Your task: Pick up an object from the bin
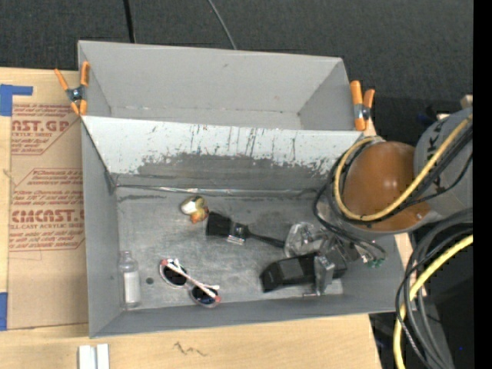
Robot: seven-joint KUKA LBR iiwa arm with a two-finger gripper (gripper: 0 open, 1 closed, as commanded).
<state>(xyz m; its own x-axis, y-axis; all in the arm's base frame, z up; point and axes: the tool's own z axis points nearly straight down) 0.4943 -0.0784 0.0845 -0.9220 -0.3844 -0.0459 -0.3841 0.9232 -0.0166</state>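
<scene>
Five loose things lie on the floor of the grey metal bin (pixel 104 206), one of each kind and none heaped on another. At the front right there is one black blocky piece (pixel 280 275), roughly oblong and lying flat, with its right end against the metal parts of the gripper (pixel 317 261). The gripper is down inside the bin at that corner, low over the floor. Its tip is a tangle of shiny metal and shadow, so I cannot tell whether it is spread or closed, nor whether it has the black blocky piece in its grip or only touches it. Just left of the gripper and behind the black piece lies one small black brush (pixel 221 226) with a metal band and a thin dark handle pointing right toward the gripper. Near the brush, toward the back wall, sits one small rounded yellow-and-orange thing (pixel 194 208), perhaps a toy, close to the brush but apart from it. Along the front, well left of the black piece, lies one pair of sunglasses (pixel 190 281) with a white frame, dark lenses and red touches, set at a slant. In the front left corner one small clear bottle (pixel 128 277) stands beside the left wall. The arm comes in from the right with its rounded orange cover (pixel 380 187) above the bin's right rim, ringed by yellow and black cables (pixel 344 177).
</scene>
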